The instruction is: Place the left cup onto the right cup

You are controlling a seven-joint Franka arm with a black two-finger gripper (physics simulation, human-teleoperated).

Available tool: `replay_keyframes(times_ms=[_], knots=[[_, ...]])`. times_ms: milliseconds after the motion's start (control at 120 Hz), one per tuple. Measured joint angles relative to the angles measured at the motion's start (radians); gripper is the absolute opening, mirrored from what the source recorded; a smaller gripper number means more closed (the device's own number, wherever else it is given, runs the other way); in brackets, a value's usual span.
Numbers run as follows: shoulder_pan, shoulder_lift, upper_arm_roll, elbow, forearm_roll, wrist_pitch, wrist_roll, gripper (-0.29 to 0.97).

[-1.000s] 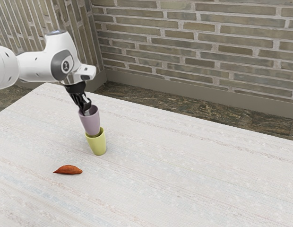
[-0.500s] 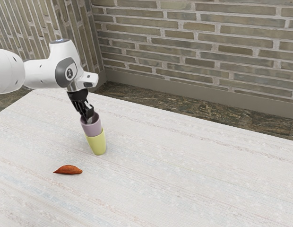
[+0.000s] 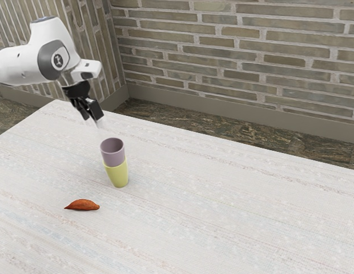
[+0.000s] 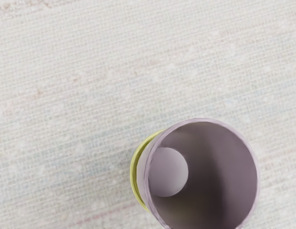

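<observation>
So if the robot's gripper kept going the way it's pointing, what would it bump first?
Most likely the purple cup, which sits nested in the yellow cup. The gripper hangs above it, tilted down toward its rim. Depth is unclear, so it might instead meet the table just beside it.

Bare table [image 3: 234, 194] all round the purple cup [image 3: 112, 149] nested in the yellow cup [image 3: 117, 174], open air above its mouth, orange lump [image 3: 82, 205] lying near, apart.
</observation>
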Motion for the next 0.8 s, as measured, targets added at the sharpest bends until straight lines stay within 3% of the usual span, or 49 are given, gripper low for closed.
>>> replay_keyframes(times_ms=[275, 458, 800], knots=[[-0.029, -0.07, -0.156, 0.1, 0.112, -0.124, -0.077, 0.66], [-0.039, -0.056, -0.163, 0.197, 0.132, -0.212, -0.138, 0.67], [-0.008, -0.053, -0.16, 0.232, 0.13, -0.271, -0.213, 0.68]])
